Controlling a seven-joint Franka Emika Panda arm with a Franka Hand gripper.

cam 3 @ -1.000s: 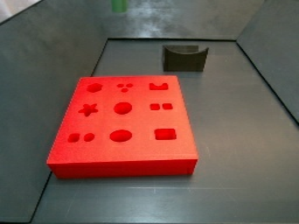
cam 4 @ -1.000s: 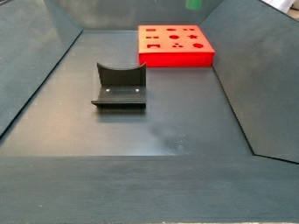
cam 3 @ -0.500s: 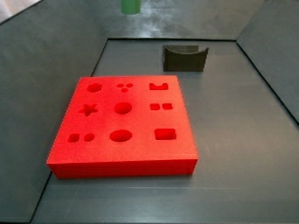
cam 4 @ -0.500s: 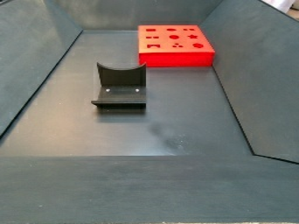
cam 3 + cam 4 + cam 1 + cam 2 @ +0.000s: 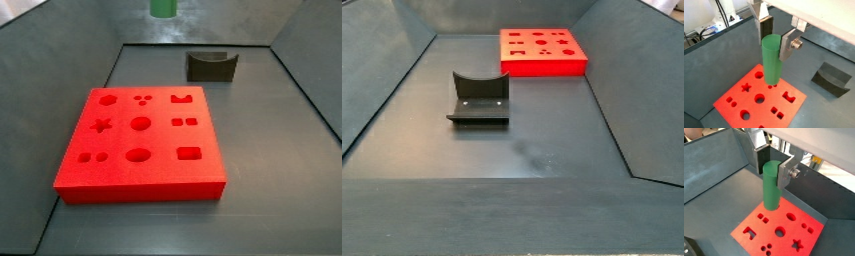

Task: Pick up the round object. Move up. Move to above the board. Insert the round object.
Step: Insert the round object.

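The gripper (image 5: 776, 36) jaws grip the green peg (image 5: 771, 59), held upright high over the red board (image 5: 761, 100). Pickup and lift appear complete; alignment and insertion remain.

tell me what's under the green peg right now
The gripper holds the green peg high over the red board. The peg hides the board's holes directly beneath it.

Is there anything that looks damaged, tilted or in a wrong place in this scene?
Nothing stands out. The gripper holds the green peg upright, high above the red board. The board lies flat and looks undamaged, and the dark fixture stands apart from it on the floor.
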